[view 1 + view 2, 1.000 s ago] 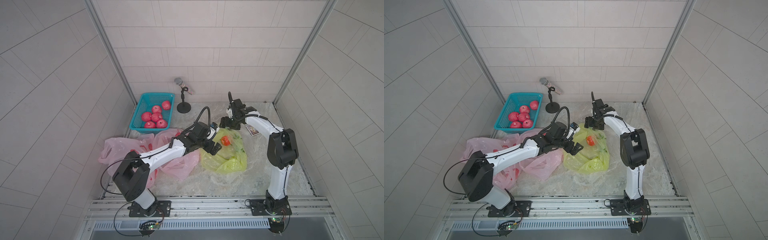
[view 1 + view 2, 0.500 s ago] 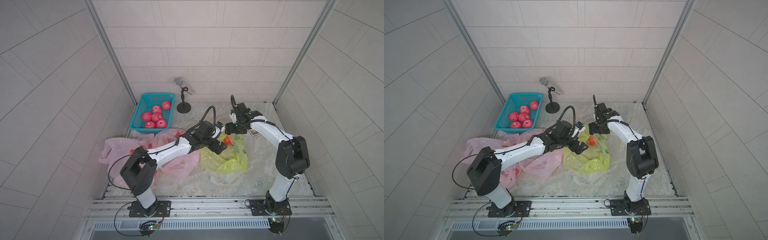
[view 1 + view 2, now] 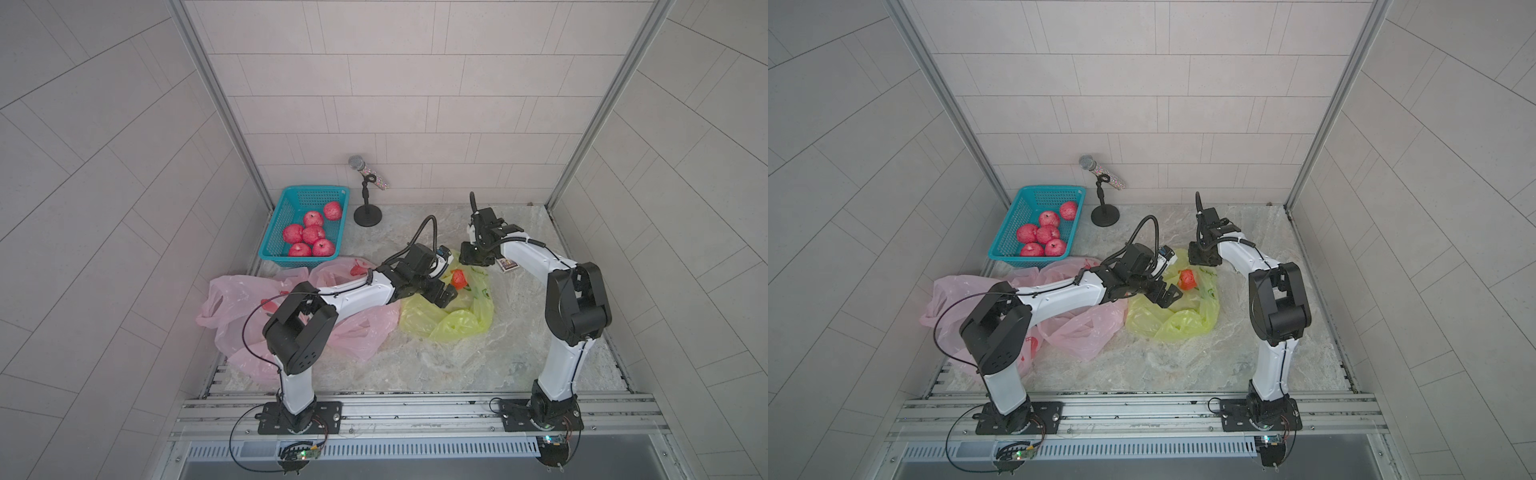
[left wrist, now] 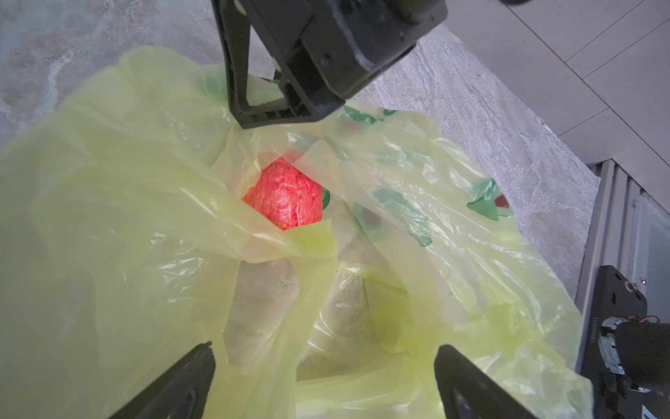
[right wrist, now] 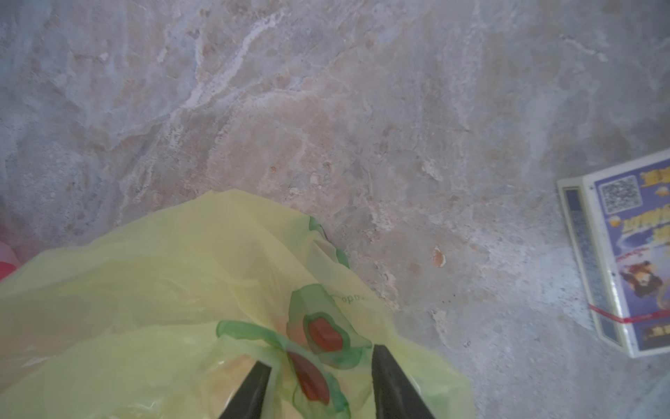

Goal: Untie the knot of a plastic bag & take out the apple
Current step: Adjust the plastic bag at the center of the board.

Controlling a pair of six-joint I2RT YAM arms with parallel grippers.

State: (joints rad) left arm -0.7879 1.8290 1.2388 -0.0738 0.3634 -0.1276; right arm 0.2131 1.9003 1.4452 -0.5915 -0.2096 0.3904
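**Apple half-shown in the yellow bag, one gripper wide, one unclear**

The apple point(image 4: 286, 194) lies inside the yellow bag point(image 3: 453, 320) at mid-table. Only its red top shows through a gap in the film; the rest is under folds. No knot can be made out.

The left gripper point(image 4: 324, 348) hovers just short of the apple with its jaws spread wide and nothing between them. The right gripper point(image 5: 321, 357) straddles a printed fold at the bag's far edge. Its fingertips are cut off in the wrist view, so whether it pinches the film cannot be told.

A small printed box point(image 5: 623, 254) lies near that gripper. Pink bags point(image 3: 249, 299) crowd the yellow bag's left side, under the left arm. The blue basket point(image 3: 303, 224) of apples and a microphone stand point(image 3: 368, 195) sit by the back wall. Bare marble table point(image 3: 415, 365) lies open in front of the bag, up to the rail.
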